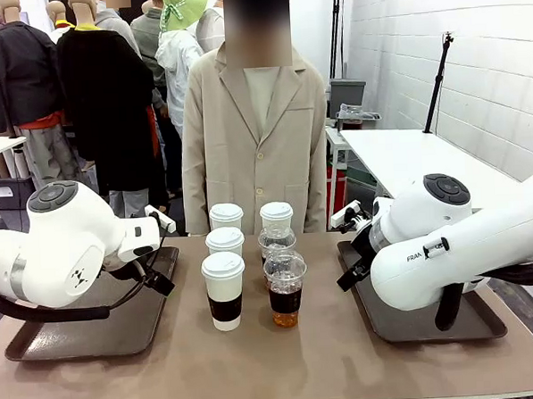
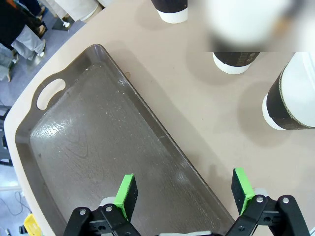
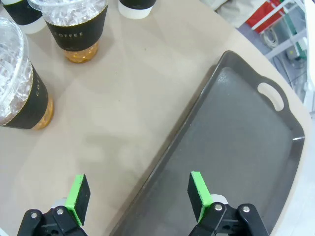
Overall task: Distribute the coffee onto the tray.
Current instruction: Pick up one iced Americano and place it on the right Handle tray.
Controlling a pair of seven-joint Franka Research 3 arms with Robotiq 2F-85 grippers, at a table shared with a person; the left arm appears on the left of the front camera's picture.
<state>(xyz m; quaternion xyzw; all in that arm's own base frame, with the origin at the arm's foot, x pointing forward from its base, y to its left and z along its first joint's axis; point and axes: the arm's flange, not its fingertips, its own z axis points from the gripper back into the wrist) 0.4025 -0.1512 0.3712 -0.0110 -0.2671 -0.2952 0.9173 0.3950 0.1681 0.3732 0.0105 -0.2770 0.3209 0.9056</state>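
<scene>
The cups stand in two rows at the middle of the table [image 1: 284, 368], between the trays and on neither: paper cups [image 1: 224, 291] in the left row, clear cups [image 1: 285, 290] at the front of the right. The left gripper [image 2: 184, 189], jaws spread wide with nothing between them, straddles the cup-side rim of the left tray [image 2: 83, 147]. The right gripper [image 3: 138, 191], jaws likewise spread and holding nothing, straddles the rim of the right tray [image 3: 246, 137].

White rounded arms [image 1: 64, 250], black tools [image 2: 184, 191] with green pads [image 2: 127, 194]
</scene>
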